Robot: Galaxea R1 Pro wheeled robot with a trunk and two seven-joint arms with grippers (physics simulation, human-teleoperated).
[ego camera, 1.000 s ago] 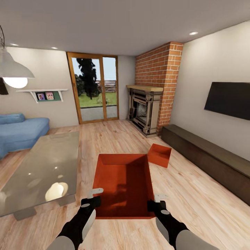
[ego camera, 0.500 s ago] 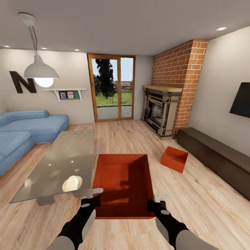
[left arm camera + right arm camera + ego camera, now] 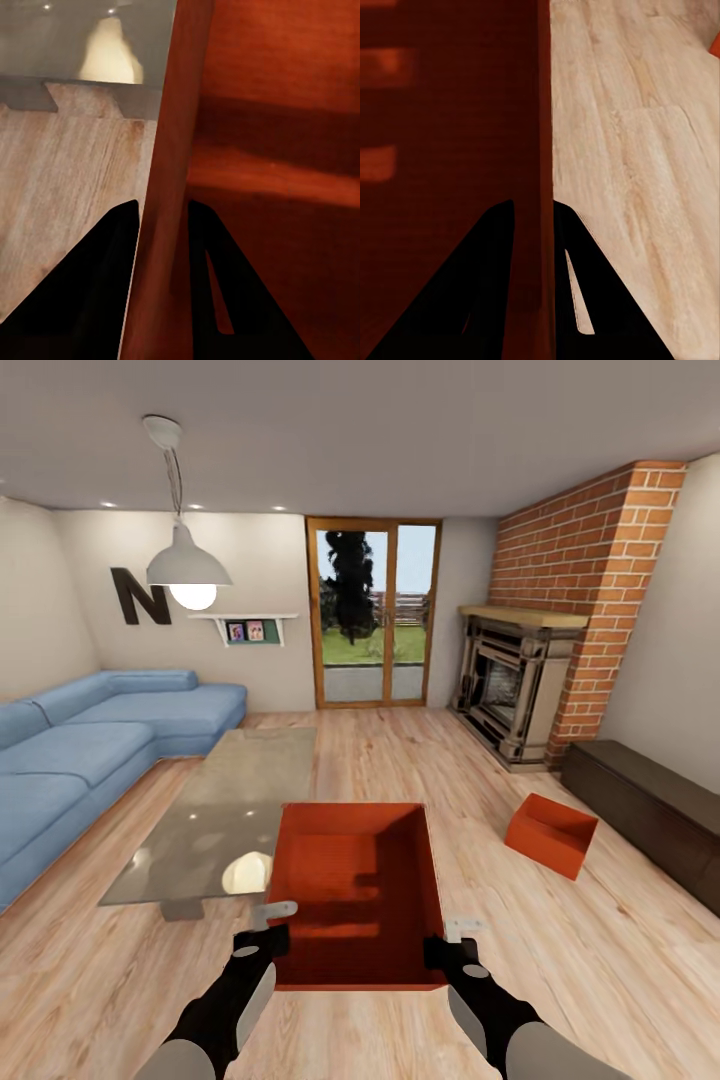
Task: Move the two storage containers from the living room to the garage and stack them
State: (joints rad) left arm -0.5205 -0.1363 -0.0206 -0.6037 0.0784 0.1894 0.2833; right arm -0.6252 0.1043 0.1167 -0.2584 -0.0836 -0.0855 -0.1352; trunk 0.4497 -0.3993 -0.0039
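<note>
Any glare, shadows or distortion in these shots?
Head view: the lamp glares off the glass table, wide-angle bending stretches the walls, and shadows band the held box. Left wrist view: same glare patch. Right wrist view: box interior very dark.

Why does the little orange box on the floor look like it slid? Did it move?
No. The small storage container keeps its spot beside the dark bench and brick chimney; everything shifted right together, so the camera turned left.
</note>
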